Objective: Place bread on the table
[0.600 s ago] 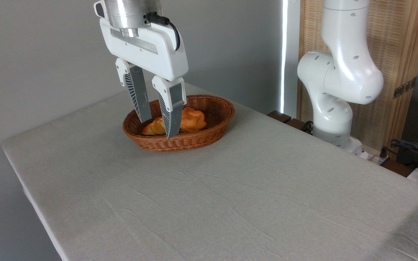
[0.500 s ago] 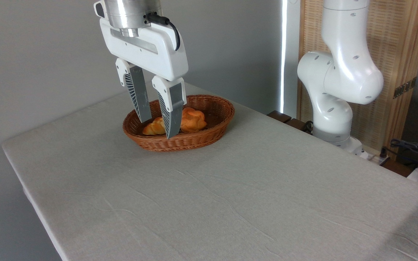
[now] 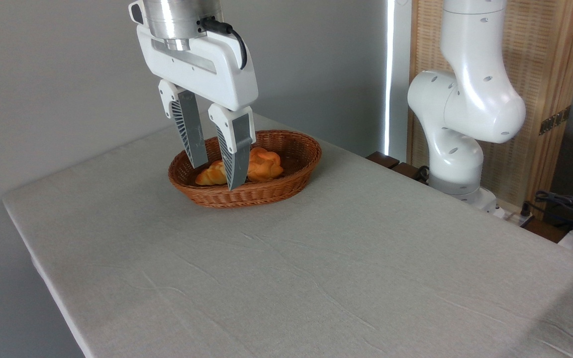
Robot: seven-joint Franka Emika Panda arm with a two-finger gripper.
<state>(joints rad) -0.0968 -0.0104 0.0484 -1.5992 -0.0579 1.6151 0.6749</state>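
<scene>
**Bread sits in the basket, gripper poised above with nothing in it**

The bread (image 3: 265, 164) is a small round bun, golden-orange and glossy, its top twisted into a knotted rosette. It lies inside the brown wicker basket (image 3: 294, 184), toward the middle and right of it. Just to its left in the same basket lies a paler, longer twisted loaf (image 3: 211, 176); whether the two touch cannot be told, since a finger crosses in front of them.

The gripper (image 3: 215, 176) hangs over the left half of the basket, pointing down. Its grey ribbed fingers (image 3: 237, 151) stand fully open and hold nothing; their tips show in front of the loaf and the bun's left edge, and whether they reach into the basket cannot be judged from this angle.

The basket stands near the far edge of the table (image 3: 316, 278), whose pale grey-beige cloth is lightly creased. The white arm base (image 3: 458, 144) rises beside the table's right side, before a slatted wooden screen (image 3: 547, 64).
</scene>
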